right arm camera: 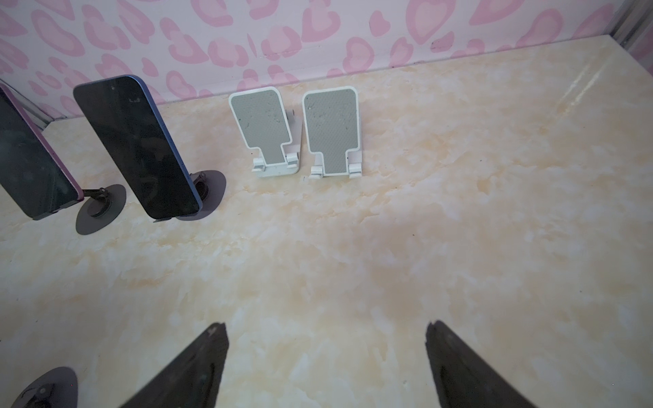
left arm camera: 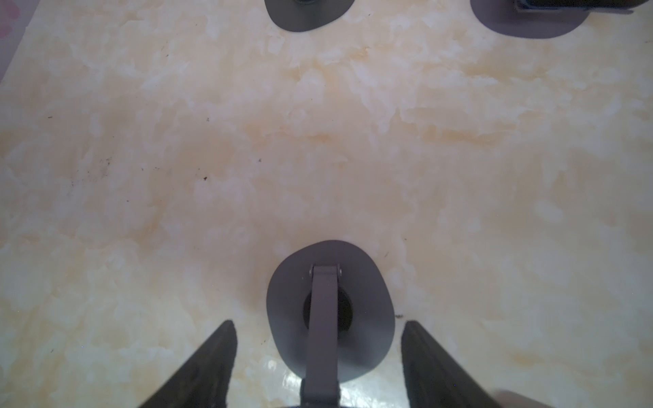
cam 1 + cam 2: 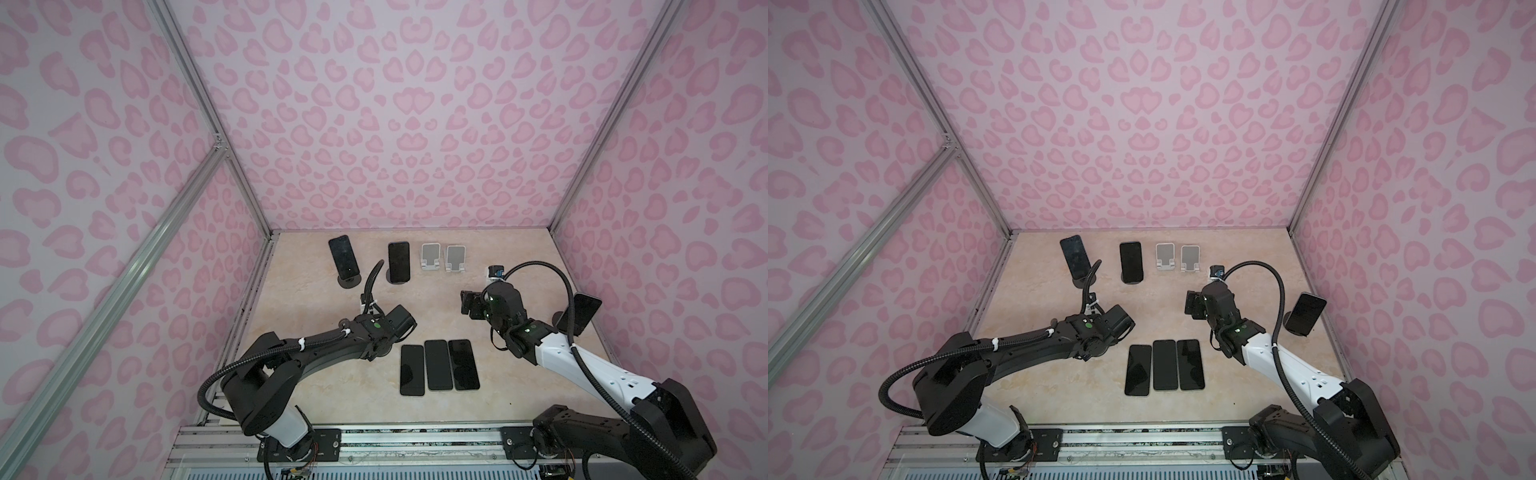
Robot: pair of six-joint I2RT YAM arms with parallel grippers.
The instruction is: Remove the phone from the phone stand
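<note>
Three dark phones still lean on grey round-based stands. Two are at the back left [image 3: 343, 257] [image 3: 399, 262], also in the right wrist view [image 1: 31, 159] [image 1: 136, 146]. One is at the right edge [image 3: 579, 313]. My left gripper [image 2: 318, 325] hangs open, low over the table left of centre [image 3: 399, 322]. An empty grey stand [image 2: 367, 300] lies under it. The stand's arm runs between the jaws without touching them. My right gripper [image 1: 327, 325] is open and empty, right of centre [image 3: 469, 305], facing the back wall.
Three phones [image 3: 412, 370] [image 3: 437, 365] [image 3: 463, 365] lie flat side by side at the front middle. Two empty white stands [image 1: 263, 130] [image 1: 334, 130] sit at the back centre. A small black and blue camera is mounted on the right gripper. Patterned walls close three sides.
</note>
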